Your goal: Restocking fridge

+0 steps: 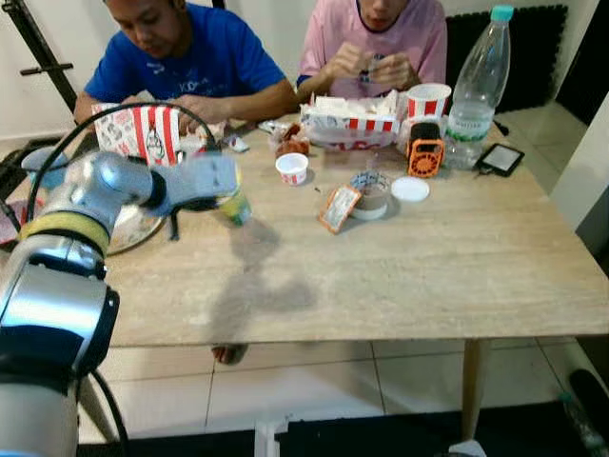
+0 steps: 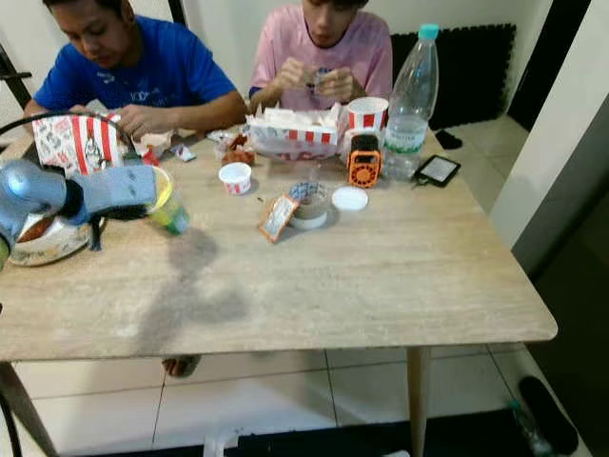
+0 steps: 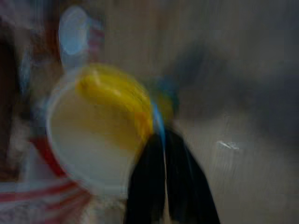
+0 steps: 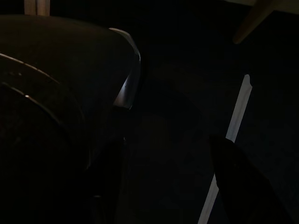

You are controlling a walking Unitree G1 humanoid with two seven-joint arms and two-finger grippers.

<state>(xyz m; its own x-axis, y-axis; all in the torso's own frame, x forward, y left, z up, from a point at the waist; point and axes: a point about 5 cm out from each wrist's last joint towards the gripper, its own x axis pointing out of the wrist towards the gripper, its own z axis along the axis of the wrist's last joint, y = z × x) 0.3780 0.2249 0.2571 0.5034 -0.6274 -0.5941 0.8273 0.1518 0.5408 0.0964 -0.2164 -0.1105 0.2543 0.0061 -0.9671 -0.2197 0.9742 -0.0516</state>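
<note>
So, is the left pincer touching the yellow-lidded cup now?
Cannot tell. In the left wrist view the left pincer overlaps the rim of the yellow-lidded cup, but blur hides any contact or gap.

water bottle and orange gadget on wooden table, phone at its edge, two seated people behind

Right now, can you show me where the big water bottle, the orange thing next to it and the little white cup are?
water bottle (image 1: pixel 473 95), left eye view, on its clear body
orange thing (image 1: pixel 425 153), left eye view, on its front
little white cup (image 1: pixel 292 168), left eye view, on its side
</note>
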